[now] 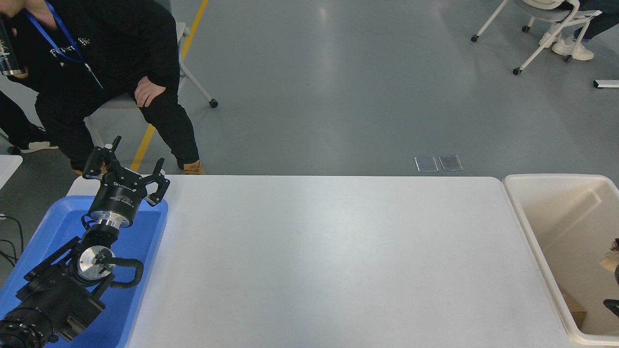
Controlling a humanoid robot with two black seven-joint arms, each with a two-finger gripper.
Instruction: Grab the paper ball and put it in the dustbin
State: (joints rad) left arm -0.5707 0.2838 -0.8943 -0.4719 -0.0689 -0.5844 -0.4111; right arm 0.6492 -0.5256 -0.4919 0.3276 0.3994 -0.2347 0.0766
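The cream-beige dustbin (520,212) stands at the table's right end. At the picture's right edge, inside the bin's outline, a bit of the tan-brown paper ball (610,258) shows, with black parts of my right gripper (615,290) next to and below it. Most of that gripper is cut off by the edge, so its grip on the ball cannot be told. My left gripper (130,166) is parked at the lower left over the blue tray (150,227), open and empty.
A white table (329,261) spans the middle. A flat brown scrap (573,309) lies on the dustbin's floor. A person in black sits on a chair at the far left behind the table (121,63). A wheeled chair stands at the far right (546,29).
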